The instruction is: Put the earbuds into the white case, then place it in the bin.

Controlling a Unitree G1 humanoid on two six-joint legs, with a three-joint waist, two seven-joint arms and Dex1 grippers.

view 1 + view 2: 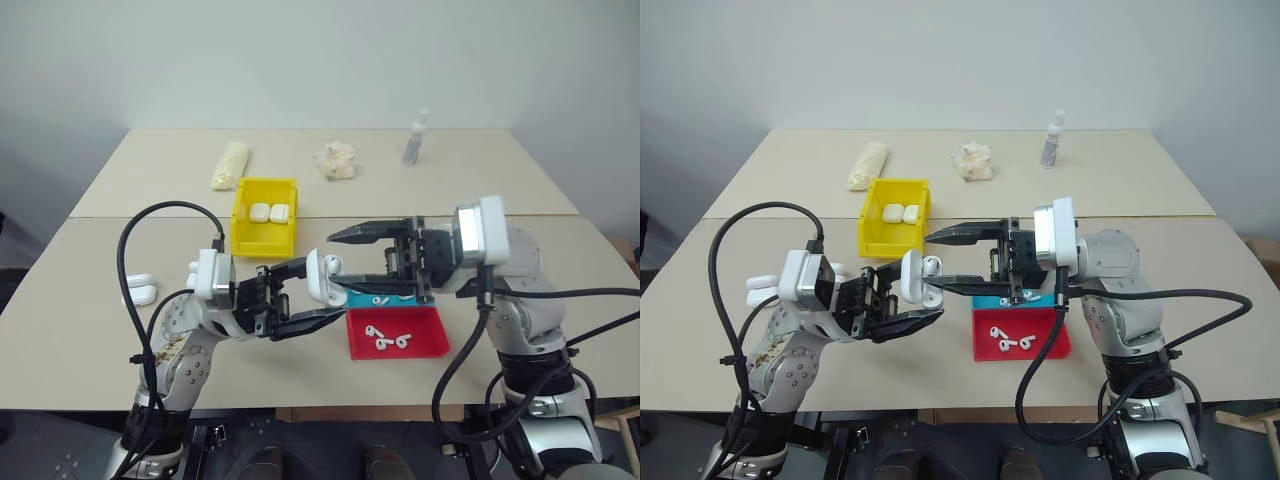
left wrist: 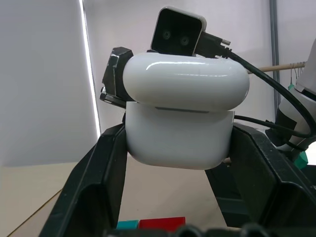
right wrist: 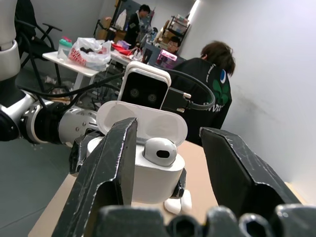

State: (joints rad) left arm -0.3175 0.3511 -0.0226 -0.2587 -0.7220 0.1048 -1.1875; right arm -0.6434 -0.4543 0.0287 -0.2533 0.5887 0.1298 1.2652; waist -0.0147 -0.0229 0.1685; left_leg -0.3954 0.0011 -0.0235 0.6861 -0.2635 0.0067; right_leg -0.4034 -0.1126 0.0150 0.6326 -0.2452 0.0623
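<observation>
Left end effector (image 1: 300, 298) grips white case (image 1: 318, 276) upright, lid open; right end effector (image 1: 345, 265) open

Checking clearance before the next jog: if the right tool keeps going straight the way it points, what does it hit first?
Most likely the white case, lid open with an earbud seated in it, held in the left tool. The right tool, standing open, points straight at it; the gap between them is hard to judge.

Red tray (image 1: 430, 345), teal tray (image 1: 360, 299), spray btl (image 1: 415, 138), 2 crumpled wrappers.
</observation>
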